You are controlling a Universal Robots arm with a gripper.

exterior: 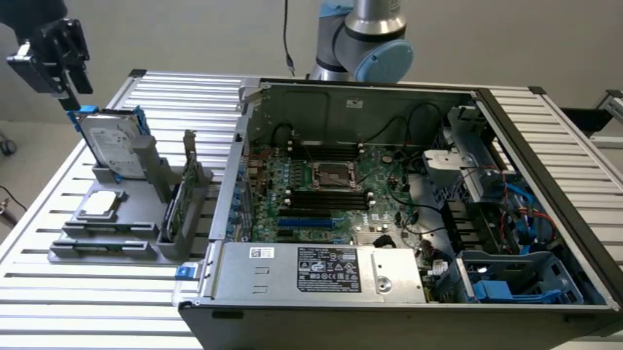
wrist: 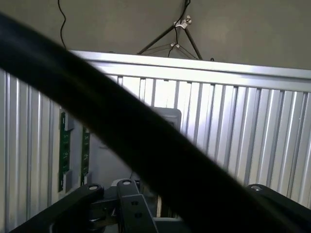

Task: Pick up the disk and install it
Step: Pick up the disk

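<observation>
The disk [exterior: 112,142], a silver-grey hard drive with a white label and a blue carrier frame, stands upright in a grey holder [exterior: 136,219] at the exterior view's left. My gripper [exterior: 66,91] hangs just above the disk's top left corner and is apart from it. In the wrist view its black fingers [wrist: 73,206] are spread wide with nothing between them. A thick black cable [wrist: 121,131] crosses that view diagonally and hides much of the holder below.
A small silver chip [exterior: 102,204] lies on the holder and green circuit cards [exterior: 185,197] stand in its slots. The open computer case [exterior: 389,189] takes up the exterior view's right, with a blue drive bay [exterior: 506,281] at its near right corner. The slatted metal table [exterior: 58,299] carries everything.
</observation>
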